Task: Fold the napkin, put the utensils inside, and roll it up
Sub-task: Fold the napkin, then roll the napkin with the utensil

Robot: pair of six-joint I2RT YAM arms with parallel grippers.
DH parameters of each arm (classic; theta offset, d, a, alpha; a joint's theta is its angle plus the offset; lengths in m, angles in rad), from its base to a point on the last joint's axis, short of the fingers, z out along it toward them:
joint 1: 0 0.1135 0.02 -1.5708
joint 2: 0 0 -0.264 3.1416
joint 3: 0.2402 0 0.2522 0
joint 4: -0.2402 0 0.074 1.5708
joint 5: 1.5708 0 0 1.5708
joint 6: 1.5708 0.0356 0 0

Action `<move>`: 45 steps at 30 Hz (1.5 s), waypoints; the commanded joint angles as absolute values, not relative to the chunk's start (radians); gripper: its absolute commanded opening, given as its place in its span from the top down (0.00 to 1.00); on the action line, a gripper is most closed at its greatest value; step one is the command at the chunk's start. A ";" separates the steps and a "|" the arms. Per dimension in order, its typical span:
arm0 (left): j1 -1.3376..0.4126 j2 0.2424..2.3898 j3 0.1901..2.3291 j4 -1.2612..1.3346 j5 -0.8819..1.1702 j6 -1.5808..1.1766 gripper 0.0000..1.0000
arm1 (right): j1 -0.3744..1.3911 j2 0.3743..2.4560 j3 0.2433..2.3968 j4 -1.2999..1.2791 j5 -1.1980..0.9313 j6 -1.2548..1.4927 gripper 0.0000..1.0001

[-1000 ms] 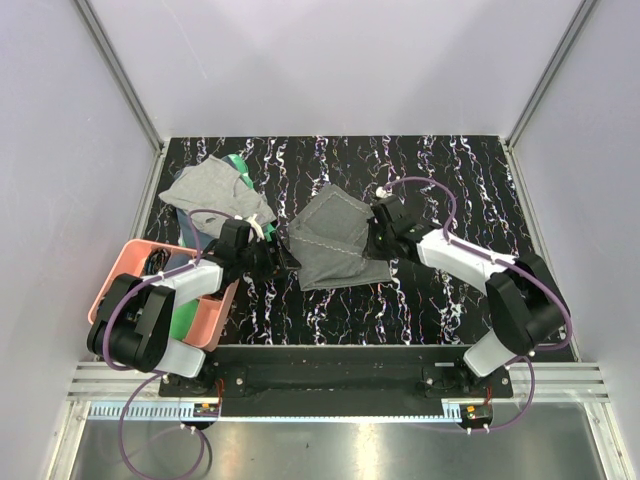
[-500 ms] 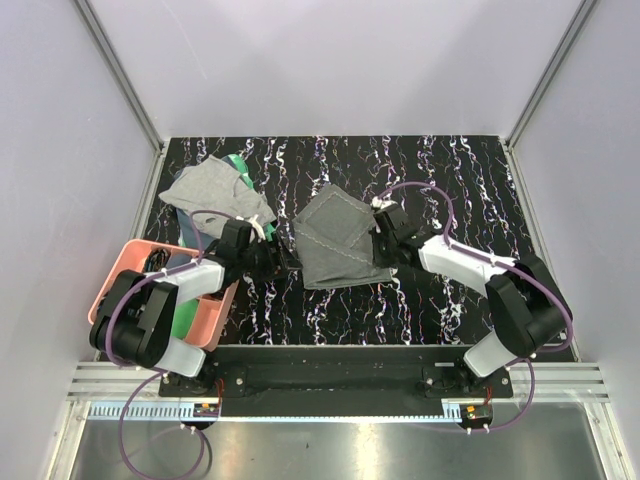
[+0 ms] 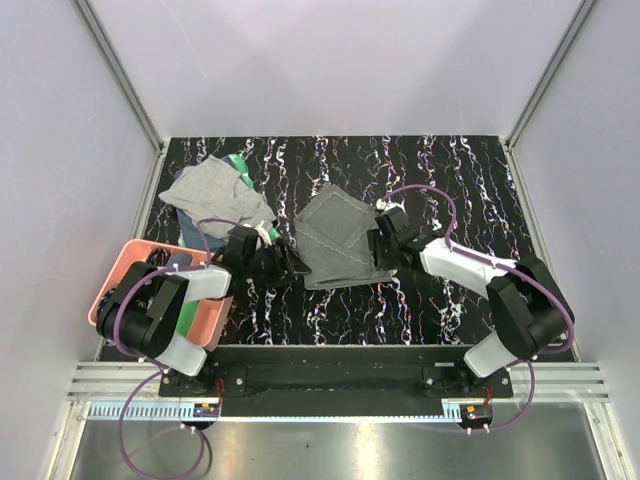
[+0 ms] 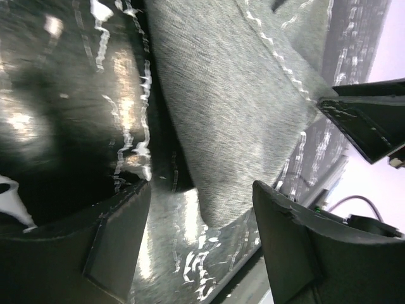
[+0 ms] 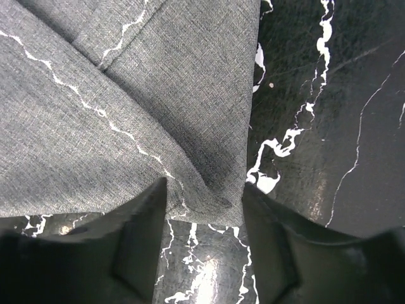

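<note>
The dark grey napkin (image 3: 335,240) lies folded on the black marbled table (image 3: 440,170), its stitched hems showing. My left gripper (image 3: 292,268) stands open at the napkin's near-left corner. In the left wrist view that napkin (image 4: 234,95) corner reaches in between the open fingers of the left gripper (image 4: 202,218). At the napkin's near-right corner my right gripper (image 3: 379,250) is open. In the right wrist view the napkin (image 5: 95,114) corner rests loose between the tips of the right gripper (image 5: 205,212). The utensils are out of view.
A lighter grey cloth (image 3: 210,195) covers a green item (image 3: 237,164) at the back left. A pink basket (image 3: 128,262) stands at the left edge beside the left arm. Grey walls enclose the table on three sides.
The right gripper has opened and let go of the napkin's corner, which now lies on the table. The left gripper has shifted slightly nearer, still open.
</note>
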State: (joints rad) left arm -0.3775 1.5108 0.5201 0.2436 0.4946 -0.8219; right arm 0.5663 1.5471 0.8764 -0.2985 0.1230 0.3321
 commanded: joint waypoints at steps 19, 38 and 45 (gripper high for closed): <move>-0.492 1.571 0.442 0.460 0.451 -1.003 0.45 | 0.583 1.365 0.852 -0.210 0.008 0.354 0.17; -0.483 1.586 0.495 0.486 0.491 -1.051 1.00 | 1.009 1.430 0.762 0.129 0.288 -0.024 0.14; -0.451 1.557 0.492 0.480 0.526 -1.060 1.00 | 1.130 1.595 0.825 0.182 0.412 -0.178 0.14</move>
State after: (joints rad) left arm -0.4732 1.5814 0.4690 0.4397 0.4953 -1.0496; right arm 1.0985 1.5227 0.7738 0.1013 0.3008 -0.0566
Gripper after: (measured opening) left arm 0.028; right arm 0.862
